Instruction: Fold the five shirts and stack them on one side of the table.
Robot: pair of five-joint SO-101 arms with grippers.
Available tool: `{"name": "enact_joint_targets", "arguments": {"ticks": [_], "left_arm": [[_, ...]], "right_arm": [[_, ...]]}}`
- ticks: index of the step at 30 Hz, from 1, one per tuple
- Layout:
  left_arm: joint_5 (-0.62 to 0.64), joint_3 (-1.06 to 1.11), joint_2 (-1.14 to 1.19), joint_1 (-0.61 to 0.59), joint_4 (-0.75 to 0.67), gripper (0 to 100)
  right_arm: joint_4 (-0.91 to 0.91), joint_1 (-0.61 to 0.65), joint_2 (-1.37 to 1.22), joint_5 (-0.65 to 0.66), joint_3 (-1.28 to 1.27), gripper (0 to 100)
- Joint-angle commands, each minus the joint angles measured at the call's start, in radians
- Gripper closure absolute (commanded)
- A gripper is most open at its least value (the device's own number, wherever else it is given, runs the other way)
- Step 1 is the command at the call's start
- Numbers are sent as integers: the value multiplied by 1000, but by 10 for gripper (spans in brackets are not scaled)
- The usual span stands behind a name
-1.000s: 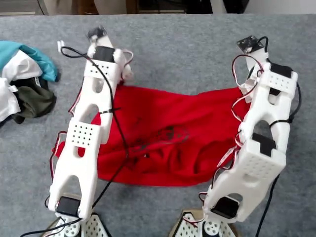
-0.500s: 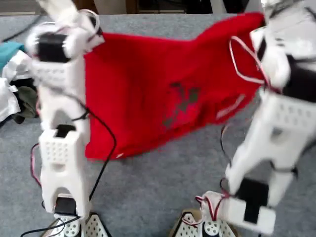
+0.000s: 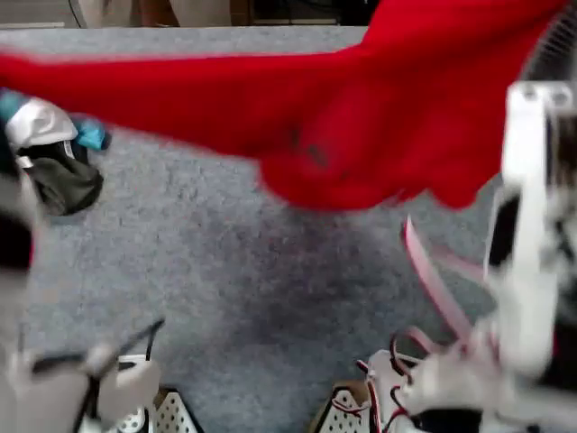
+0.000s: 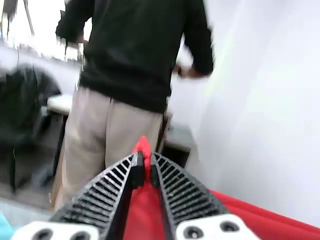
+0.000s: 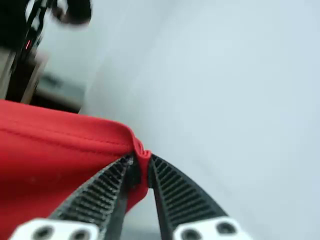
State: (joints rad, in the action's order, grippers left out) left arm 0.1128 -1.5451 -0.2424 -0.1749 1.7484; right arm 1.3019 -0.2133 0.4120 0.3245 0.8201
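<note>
Fabric of the red shirt [image 3: 361, 117] is clamped in the left gripper [image 4: 143, 172] and the right gripper [image 5: 140, 170], 1 edge fold in each, so it hangs stretched between the 2, clear of the table [image 3: 225, 271] beneath them. Judging by this hold, it is being aired out to lie flat for folding, while the other shirts [image 3: 50, 144] sit heaped far below the left gripper.

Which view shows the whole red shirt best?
The high view: the red shirt hangs stretched above the table, most of its span visible. In the left wrist view a pinched edge sits in the left tool; in the right wrist view a hemmed corner sits in the right tool.
</note>
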Motion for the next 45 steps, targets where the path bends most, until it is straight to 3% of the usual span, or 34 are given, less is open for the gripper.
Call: {"name": "enact_joint_targets", "arguments": {"ticks": [1,13,27,31,40,45], "left_arm": [[-26,144,-36,-15,9,981],[-69,187,-200,-15,12,981],[-72,842,-796,-15,9,981],[-144,1026,-920,-15,-12,981],[-164,1112,-981,-15,-63,981],[-161,1166,-970,-12,-89,981]], "right_arm": [[28,1,-16,-18,-19,997],[77,2,114,-17,185,997],[-103,7,283,-15,257,997],[-201,7,295,-15,254,997],[-146,2,295,-11,251,997],[-103,8,291,80,99,997]]}}
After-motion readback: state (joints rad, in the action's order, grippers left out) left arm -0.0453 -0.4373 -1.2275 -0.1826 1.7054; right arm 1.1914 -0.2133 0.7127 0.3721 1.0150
